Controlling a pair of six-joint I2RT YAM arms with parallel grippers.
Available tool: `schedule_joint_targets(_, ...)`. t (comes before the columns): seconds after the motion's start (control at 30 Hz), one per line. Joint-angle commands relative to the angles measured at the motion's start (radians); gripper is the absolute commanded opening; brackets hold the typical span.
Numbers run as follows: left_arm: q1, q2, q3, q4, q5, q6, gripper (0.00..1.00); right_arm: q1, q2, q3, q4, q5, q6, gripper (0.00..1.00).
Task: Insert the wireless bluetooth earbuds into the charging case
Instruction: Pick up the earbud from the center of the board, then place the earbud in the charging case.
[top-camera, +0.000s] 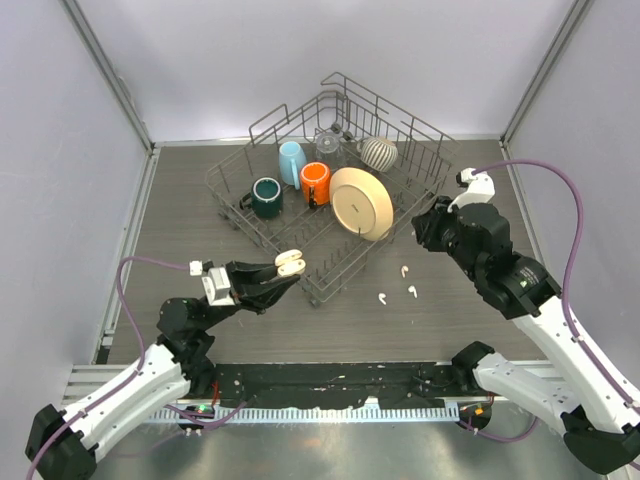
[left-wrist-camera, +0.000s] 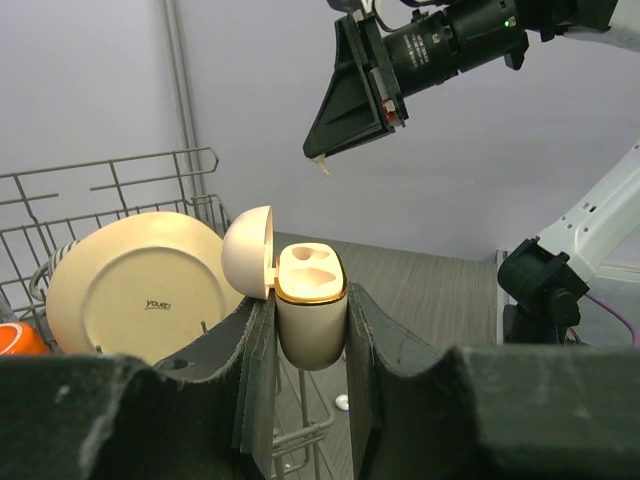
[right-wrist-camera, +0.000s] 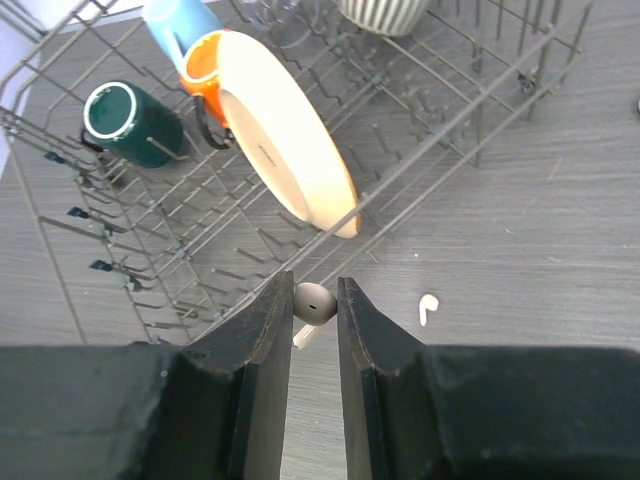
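Observation:
My left gripper (left-wrist-camera: 310, 298) is shut on the beige charging case (left-wrist-camera: 310, 335) and holds it upright above the table. The case's lid (left-wrist-camera: 248, 252) is swung open and both sockets are bare. In the top view the case (top-camera: 290, 263) hangs just left of the rack's near corner. My right gripper (right-wrist-camera: 315, 285) (top-camera: 422, 232) is shut on one white earbud (right-wrist-camera: 314, 303), stem pointing down, up in the air to the right of the rack. Three more earbuds (top-camera: 405, 270) (top-camera: 412, 291) (top-camera: 383, 297) lie on the table between the arms.
A wire dish rack (top-camera: 320, 292) fills the table's middle and back. It holds a cream plate (top-camera: 362, 203), an orange mug (top-camera: 316, 183), a green mug (top-camera: 266, 197), a blue cup (top-camera: 291, 160) and a striped bowl (top-camera: 379, 152). Walls close in on both sides.

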Motion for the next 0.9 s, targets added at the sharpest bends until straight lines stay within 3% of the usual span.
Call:
schedule_joint_targets(0.0, -0.003, 0.045, 0.055, 0.061, 0.006, -0.018, 0.00, 0.067, -0.004, 0.078, 0.048, 0.011, -0.058, 0.01)
schedule_joint_targets(0.23, -0.003, 0.119, 0.082, 0.106, 0.029, -0.050, 0.00, 0.222, 0.041, 0.150, 0.120, 0.094, -0.121, 0.01)
schedule_joint_targets(0.47, -0.003, 0.142, 0.090, 0.115, 0.026, -0.054, 0.00, 0.495, 0.165, 0.222, 0.177, 0.321, -0.201, 0.01)
schedule_joint_targets(0.6, -0.003, 0.145, 0.090, 0.117, 0.014, -0.058, 0.00, 0.667, 0.216, 0.256, 0.232, 0.527, -0.279, 0.01)
schedule_joint_targets(0.87, -0.003, 0.141, 0.086, 0.118, 0.001, -0.058, 0.00, 0.861, 0.271, 0.262, 0.395, 0.661, -0.384, 0.01)
